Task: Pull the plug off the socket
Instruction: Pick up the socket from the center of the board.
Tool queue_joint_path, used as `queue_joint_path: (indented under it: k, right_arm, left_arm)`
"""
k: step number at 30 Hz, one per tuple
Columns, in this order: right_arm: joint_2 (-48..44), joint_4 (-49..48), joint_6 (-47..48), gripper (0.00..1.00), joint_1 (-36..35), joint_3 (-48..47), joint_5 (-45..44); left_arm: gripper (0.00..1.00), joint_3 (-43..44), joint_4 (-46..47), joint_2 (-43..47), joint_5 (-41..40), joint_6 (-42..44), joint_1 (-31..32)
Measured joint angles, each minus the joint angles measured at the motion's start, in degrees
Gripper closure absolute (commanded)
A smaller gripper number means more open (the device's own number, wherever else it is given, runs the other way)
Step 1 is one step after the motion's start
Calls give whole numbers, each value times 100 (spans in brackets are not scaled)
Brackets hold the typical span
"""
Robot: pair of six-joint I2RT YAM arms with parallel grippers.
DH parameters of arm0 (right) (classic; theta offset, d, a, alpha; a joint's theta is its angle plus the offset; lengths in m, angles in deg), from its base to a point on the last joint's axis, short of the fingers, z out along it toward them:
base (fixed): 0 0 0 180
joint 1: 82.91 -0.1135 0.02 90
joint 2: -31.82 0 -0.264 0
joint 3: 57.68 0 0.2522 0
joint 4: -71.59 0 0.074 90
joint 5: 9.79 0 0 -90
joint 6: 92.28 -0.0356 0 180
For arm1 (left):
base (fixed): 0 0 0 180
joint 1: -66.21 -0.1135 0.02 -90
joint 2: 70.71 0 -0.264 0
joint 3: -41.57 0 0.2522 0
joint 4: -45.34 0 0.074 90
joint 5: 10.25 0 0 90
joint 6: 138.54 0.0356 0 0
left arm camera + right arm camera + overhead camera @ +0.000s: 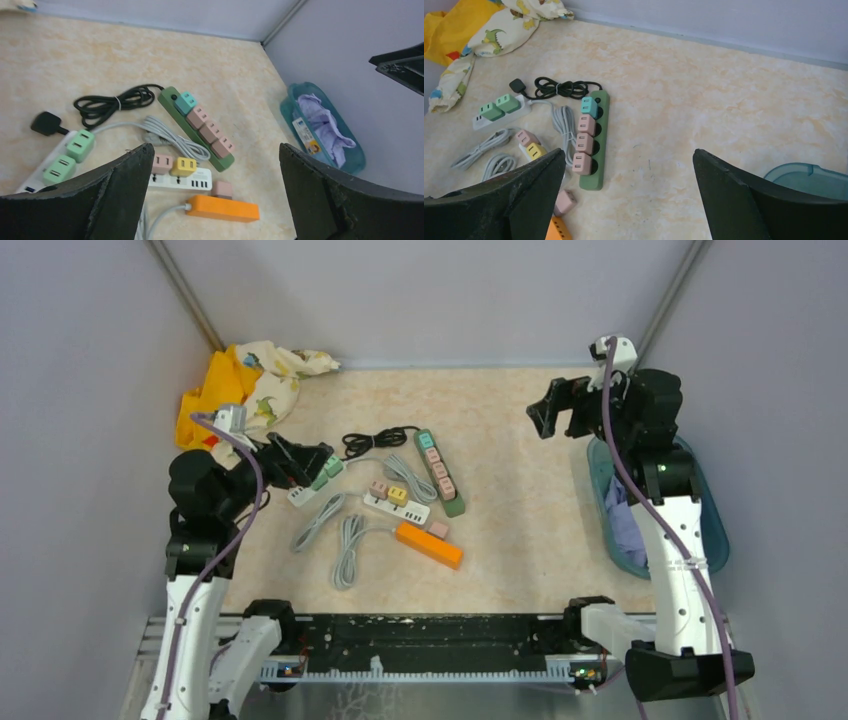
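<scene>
Left gripper (pixel 300 462), wide open and empty, hangs well above the green plugs (pixel 80 145) seated in the left white strip (pixel 300 497), probably poised to pull one; right gripper (pixel 556 408), equally wide and empty, is parked far right.

- left arm (pixel 203 502) folded, left gripper (pixel 306 462) tilted forward, jaws spread wide.
- right arm (pixel 672 525) reared tall, right gripper (pixel 558 412) tipped downward, jaws equally wide.
</scene>
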State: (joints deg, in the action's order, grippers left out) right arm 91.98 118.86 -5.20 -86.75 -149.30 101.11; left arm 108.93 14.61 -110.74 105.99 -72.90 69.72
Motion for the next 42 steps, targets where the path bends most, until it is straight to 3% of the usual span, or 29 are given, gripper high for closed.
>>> queue_joint_path:
  k: [8,16,22,25,30,35,42]
  right_arm:
    - [-9,39,-13,1,0,236,282]
    - [-9,42,743,1,0,898,1591]
    - [146,144,1523,1,-26,1196,2299]
    - [424,302,2024,1,-295,1200,2446]
    - [942,273,2588,1,-1473,1360,1840]
    - [1687,-22,2841,3,-2315,1366,1165]
    - [2767,-968,2208,14,-2844,1290,-118]
  left_arm:
    - [0,-1071,675,358,684,-984,0]
    - [0,-2059,1644,337,1338,-1899,0]
    - [0,-2378,2151,494,1685,-2098,0]
    - [1,-2345,2031,595,1641,-1792,0]
    - [1,-1832,1150,686,1156,-625,0]
    - [1,-1805,933,1060,728,175,0]
    - [2,-2796,1513,1322,573,-334,0]
